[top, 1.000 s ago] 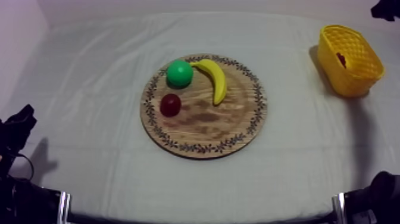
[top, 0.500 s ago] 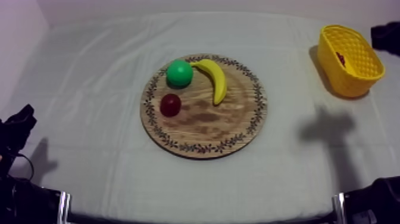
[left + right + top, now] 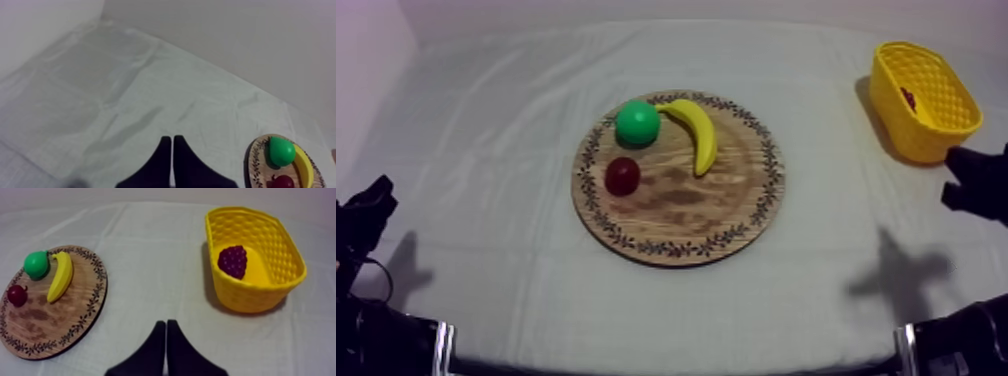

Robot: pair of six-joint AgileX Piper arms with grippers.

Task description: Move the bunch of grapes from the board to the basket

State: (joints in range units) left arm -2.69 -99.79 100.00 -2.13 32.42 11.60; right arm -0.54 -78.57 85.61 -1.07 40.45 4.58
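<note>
The purple bunch of grapes [image 3: 233, 261] lies inside the yellow basket [image 3: 250, 295], which stands at the far right of the table [image 3: 921, 140]. A dark bit of the grapes [image 3: 909, 98] shows over the basket's rim. The round wooden board [image 3: 676, 215] sits mid-table. My right gripper [image 3: 166, 325] is shut on nothing, its fingers together as a narrow wedge, on the near side of the basket and apart from it [image 3: 954, 178]. My left gripper [image 3: 172, 141] is also shut and empty, low at the left edge [image 3: 371, 205].
On the board lie a green pear [image 3: 637, 122], a banana [image 3: 698, 130] and a small red fruit [image 3: 622, 176]. Bare cloth stretches between the board and the basket, and along the front of the table.
My right arm has drawn back from beyond the basket toward the front right, and its shadow has slid forward over the cloth. The left arm and the fruit have not moved.
</note>
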